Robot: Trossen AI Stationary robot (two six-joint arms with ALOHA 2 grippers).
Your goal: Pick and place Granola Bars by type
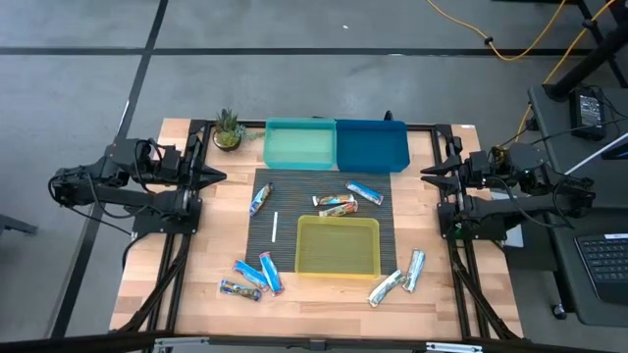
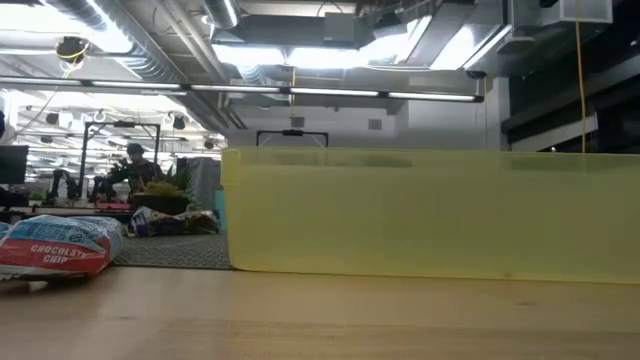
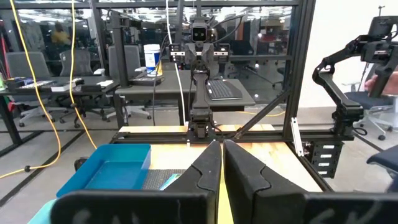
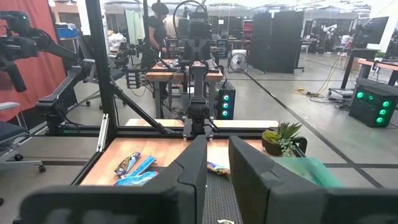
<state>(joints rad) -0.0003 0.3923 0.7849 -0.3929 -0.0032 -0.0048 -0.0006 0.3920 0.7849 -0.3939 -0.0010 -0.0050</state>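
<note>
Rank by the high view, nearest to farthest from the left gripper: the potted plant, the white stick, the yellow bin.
1. potted plant, just beyond the left gripper, at the table's far edge.
2. white stick, on the mat.
3. yellow bin, mid-table, toward the near edge.

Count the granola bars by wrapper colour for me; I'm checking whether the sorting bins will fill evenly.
Blue bars: 4
Silver-blue bars: 2
Orange-brown multicoloured bars: 3, though two overlap beside the yellow bin and are hard to separate
Total: 9, all still lying outside the bins
</note>
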